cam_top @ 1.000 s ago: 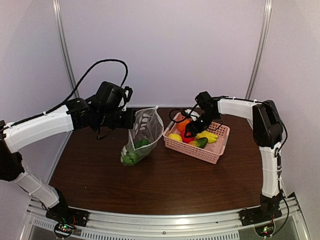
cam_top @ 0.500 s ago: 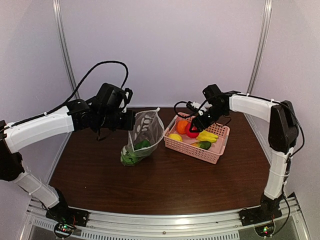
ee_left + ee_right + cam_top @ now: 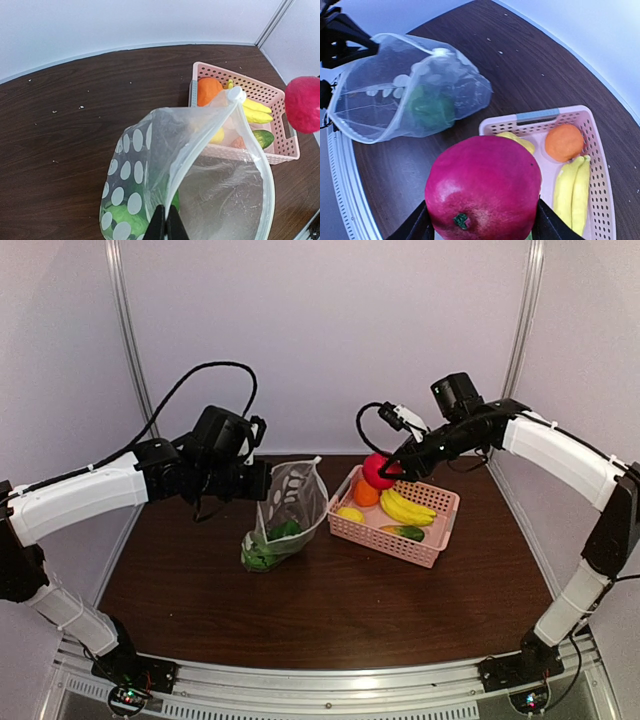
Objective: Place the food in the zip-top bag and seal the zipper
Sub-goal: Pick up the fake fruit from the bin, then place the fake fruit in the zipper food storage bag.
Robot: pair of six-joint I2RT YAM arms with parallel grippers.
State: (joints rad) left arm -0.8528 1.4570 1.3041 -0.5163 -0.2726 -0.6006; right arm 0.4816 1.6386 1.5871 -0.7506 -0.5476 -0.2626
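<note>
The clear polka-dot zip-top bag hangs upright with its mouth open, and green vegetables lie in its bottom. My left gripper is shut on the bag's mouth edge, pinching the zipper. The white slider tab sits at the far end of that strip. My right gripper is shut on a red apple, held in the air above the near-left corner of the pink basket, to the right of the bag.
In the basket lie an orange ball, yellow bananas, a lemon and a green vegetable. White walls close in the back and sides of the dark wooden table.
My right gripper closed on the red apple inside the basket and lifted it up above the basket's rim. The left gripper and the bag have stayed where they were.
</note>
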